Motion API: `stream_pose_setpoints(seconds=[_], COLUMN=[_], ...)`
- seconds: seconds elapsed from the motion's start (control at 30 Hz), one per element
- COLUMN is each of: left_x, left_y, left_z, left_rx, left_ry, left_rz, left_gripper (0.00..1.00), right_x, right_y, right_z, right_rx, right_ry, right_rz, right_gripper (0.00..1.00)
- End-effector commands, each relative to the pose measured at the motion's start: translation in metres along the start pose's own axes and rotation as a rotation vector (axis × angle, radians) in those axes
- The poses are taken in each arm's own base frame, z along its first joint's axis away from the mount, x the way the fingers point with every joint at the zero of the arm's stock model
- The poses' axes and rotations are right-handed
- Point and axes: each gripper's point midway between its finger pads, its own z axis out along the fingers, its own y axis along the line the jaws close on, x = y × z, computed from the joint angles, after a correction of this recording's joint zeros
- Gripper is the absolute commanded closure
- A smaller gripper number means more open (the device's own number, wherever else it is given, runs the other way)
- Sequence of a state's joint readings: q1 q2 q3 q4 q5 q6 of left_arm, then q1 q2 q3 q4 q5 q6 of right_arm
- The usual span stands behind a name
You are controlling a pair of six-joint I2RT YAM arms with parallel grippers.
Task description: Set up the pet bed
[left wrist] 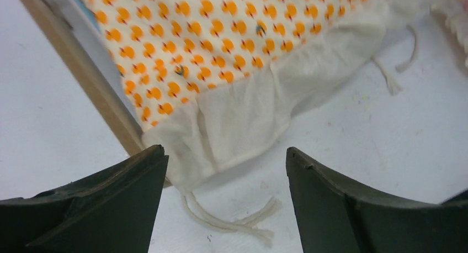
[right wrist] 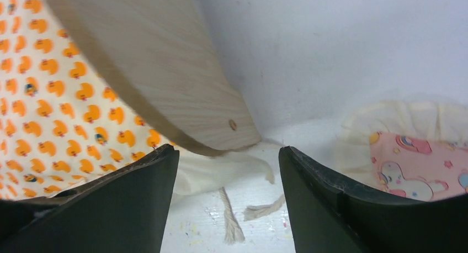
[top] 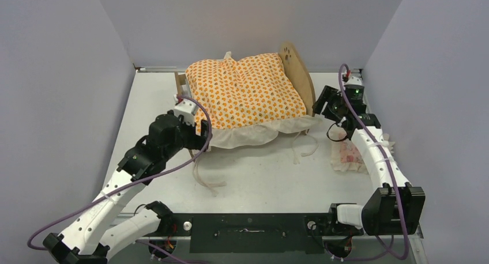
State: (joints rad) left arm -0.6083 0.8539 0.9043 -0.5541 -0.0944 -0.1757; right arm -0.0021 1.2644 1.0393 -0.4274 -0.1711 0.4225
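The pet bed's plywood arched headboard (top: pixel 296 68) stands at the bed's right end, and a low wooden rail (top: pixel 180 82) shows at its left end. The orange-patterned mattress (top: pixel 248 91) lies on the frame and hides the base; its white ruffle (top: pixel 254 134) hangs over the front. My left gripper (top: pixel 203 138) is open and empty at the bed's front left corner, with the ruffle (left wrist: pixel 243 126) and rail (left wrist: pixel 94 82) just ahead of it (left wrist: pixel 225 151). My right gripper (top: pixel 323 106) is open and empty beside the headboard (right wrist: pixel 160 65), its jaws (right wrist: pixel 227 149) apart over the table.
The pink frilled pillow (top: pixel 349 155) lies on the table at the right, partly under my right arm; it also shows in the right wrist view (right wrist: pixel 419 164). White tie cords (top: pixel 305 146) trail from the ruffle onto the table (top: pixel 259 177). Grey walls enclose three sides.
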Motion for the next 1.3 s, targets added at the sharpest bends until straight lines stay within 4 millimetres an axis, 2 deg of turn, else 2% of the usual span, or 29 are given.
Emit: stream_pose_setpoints(seconds=[0.0, 0.07, 0.13, 0.2, 0.37, 0.47, 0.57, 0.67, 0.77, 0.83, 0.93, 1.1, 1.27], left_x=[-0.056, -0.053, -0.048, -0.043, -0.039, -0.032, -0.018, -0.007, 0.000, 0.002, 0.000, -0.004, -0.009], left_y=[0.045, 0.069, 0.087, 0.094, 0.086, 0.079, 0.074, 0.065, 0.053, 0.046, 0.035, 0.020, 0.004], left_z=[-0.019, -0.014, -0.005, 0.005, 0.021, 0.021, 0.020, 0.021, 0.025, 0.029, 0.032, 0.038, 0.051], left_rx=[-0.241, -0.337, -0.401, -0.423, -0.367, -0.324, -0.295, -0.248, -0.186, -0.150, -0.093, -0.024, 0.013], left_ry=[-0.112, -0.085, -0.064, -0.052, -0.025, -0.018, 0.009, 0.033, 0.053, 0.058, 0.058, 0.058, 0.055], left_rz=[-0.144, -0.199, -0.251, -0.285, -0.317, -0.317, -0.318, -0.333, -0.368, -0.394, -0.427, -0.454, -0.477], left_gripper=[0.23, 0.22, 0.22, 0.22, 0.25, 0.26, 0.26, 0.26, 0.26, 0.26, 0.26, 0.26, 0.26], right_x=[-0.037, -0.040, -0.045, -0.049, -0.065, -0.098, -0.140, -0.161, -0.163, -0.153, -0.119, -0.036, 0.045], right_y=[0.045, 0.053, 0.052, 0.048, 0.019, -0.019, -0.031, -0.010, 0.014, 0.040, 0.082, 0.133, 0.164], right_z=[-0.009, -0.004, 0.005, 0.015, 0.044, 0.058, 0.060, 0.050, 0.025, 0.005, -0.023, -0.053, -0.074], right_rx=[-0.105, -0.093, -0.062, -0.043, 0.059, 0.202, 0.253, 0.186, 0.103, 0.020, -0.087, -0.271, -0.381], right_ry=[-0.127, -0.145, -0.170, -0.180, -0.161, -0.187, -0.244, -0.286, -0.321, -0.333, -0.332, -0.237, -0.084], right_rz=[-0.156, -0.214, -0.241, -0.271, -0.458, -0.449, -0.367, -0.333, -0.292, -0.293, -0.317, -0.238, -0.130], right_gripper=[0.32, 0.32, 0.36, 0.41, 0.48, 0.53, 0.52, 0.44, 0.36, 0.34, 0.33, 0.34, 0.36])
